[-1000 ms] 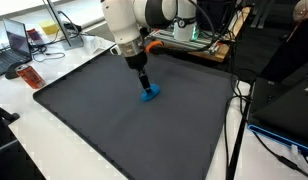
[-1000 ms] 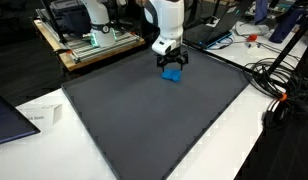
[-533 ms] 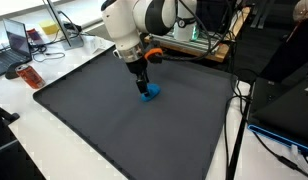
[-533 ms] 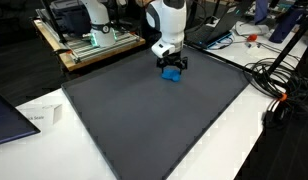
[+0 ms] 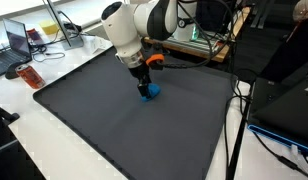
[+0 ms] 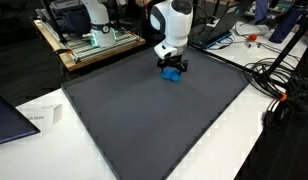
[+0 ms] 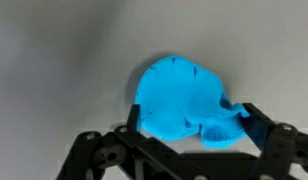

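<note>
A bright blue, soft-looking lump lies on the dark grey mat toward its far side, seen in both exterior views. My gripper is lowered over it, open, with one black finger on each side of the lump. The right finger meets the lump's thin flap, and the left finger stands at its edge. In both exterior views the gripper points straight down onto the lump, whose underside is hidden.
The mat covers most of a white table. A red item and a laptop sit at one corner, a paper slip near another edge. Cables trail beside the mat. A wooden bench with equipment stands behind.
The arm's upper body has swung slightly sideways above the wrist. The gripper has moved down onto the blue lump, open, and the lump has not moved.
</note>
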`<state>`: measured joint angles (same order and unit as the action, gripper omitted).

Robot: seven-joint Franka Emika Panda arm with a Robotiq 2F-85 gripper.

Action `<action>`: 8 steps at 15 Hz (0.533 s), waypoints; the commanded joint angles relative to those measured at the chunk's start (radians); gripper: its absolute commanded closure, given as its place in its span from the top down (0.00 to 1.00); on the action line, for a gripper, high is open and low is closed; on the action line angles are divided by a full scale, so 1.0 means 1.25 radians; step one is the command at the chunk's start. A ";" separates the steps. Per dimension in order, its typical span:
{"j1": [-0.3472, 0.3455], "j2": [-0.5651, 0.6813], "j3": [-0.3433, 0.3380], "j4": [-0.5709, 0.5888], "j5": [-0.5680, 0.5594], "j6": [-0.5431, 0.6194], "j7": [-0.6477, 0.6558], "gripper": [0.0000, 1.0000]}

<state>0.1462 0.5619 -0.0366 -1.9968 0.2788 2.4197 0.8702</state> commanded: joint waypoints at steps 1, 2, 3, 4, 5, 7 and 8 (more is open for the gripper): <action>0.021 0.029 -0.020 0.029 -0.064 -0.009 0.025 1.00; 0.020 0.032 -0.018 0.031 -0.071 -0.013 0.019 1.00; 0.016 0.034 -0.013 0.031 -0.072 -0.013 0.007 1.00; 0.015 0.036 -0.011 0.033 -0.075 -0.015 0.004 1.00; 0.015 0.039 -0.011 0.036 -0.078 -0.016 0.004 1.00; 0.014 0.046 -0.010 0.044 -0.082 -0.025 -0.003 0.98; 0.012 0.049 -0.008 0.047 -0.082 -0.026 -0.009 0.73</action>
<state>0.1622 0.5920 -0.0427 -1.9695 0.2023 2.4178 0.8681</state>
